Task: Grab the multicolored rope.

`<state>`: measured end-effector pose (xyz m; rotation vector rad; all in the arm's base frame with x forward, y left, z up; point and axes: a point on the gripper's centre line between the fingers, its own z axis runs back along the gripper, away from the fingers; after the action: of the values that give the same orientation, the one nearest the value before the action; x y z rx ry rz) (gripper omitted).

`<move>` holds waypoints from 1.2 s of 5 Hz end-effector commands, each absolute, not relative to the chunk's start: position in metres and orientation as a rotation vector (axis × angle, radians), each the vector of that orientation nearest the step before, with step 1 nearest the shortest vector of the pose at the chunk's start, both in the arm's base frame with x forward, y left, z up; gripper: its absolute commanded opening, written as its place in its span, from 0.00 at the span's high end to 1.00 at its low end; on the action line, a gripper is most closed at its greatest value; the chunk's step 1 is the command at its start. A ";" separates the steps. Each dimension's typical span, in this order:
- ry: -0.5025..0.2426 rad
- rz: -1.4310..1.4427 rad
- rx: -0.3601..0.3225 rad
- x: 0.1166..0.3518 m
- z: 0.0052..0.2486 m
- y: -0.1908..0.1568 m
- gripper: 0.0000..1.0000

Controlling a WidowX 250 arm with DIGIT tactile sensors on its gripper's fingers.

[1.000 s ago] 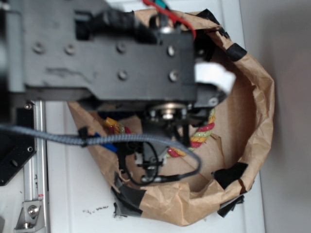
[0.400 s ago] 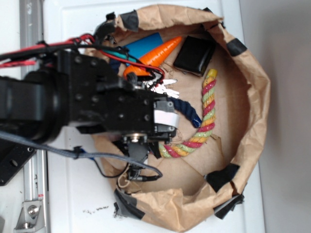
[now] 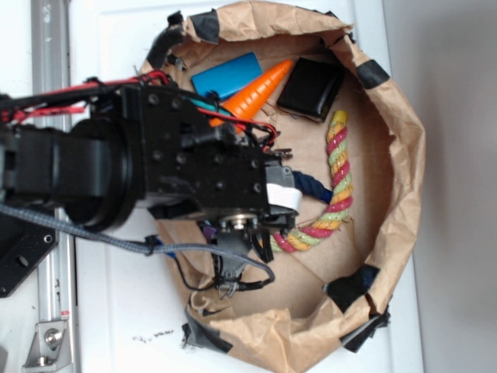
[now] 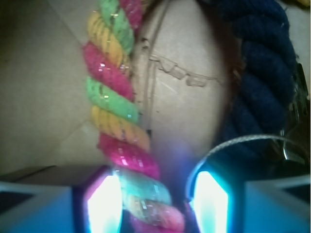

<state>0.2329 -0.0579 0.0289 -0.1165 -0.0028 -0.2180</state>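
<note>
1. Multicolored rope (image 4: 124, 145) lies curved on the paper basket (image 3: 404, 179) floor, beside the navy rope (image 4: 262, 82).
2. End effector (image 4: 156, 201) straddles the rope partway along, fingers apart, not yet clamped.
3. Judged next: close squarely, avoiding the navy strand.

You've got the multicolored rope (image 4: 119, 131) in twisted pink-red, yellow and light green strands; the other rope (image 4: 262, 77) is solid dark navy. Brown paper bag (image 3: 404, 155) with black tape patches. Inside: orange cone (image 3: 260, 89), flat blue block (image 3: 225, 75), black box (image 3: 311, 88). Gripper (image 4: 158, 201) pads glow cyan-white, arm black.
</note>
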 end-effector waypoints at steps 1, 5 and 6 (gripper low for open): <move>-0.059 -0.218 -0.122 0.255 0.065 -0.055 1.00; -0.124 -0.218 -0.158 0.269 0.095 -0.061 0.00; -0.100 -0.223 -0.160 0.261 0.066 -0.079 0.00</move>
<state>0.2597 -0.0720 0.0582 -0.1583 -0.0659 -0.2022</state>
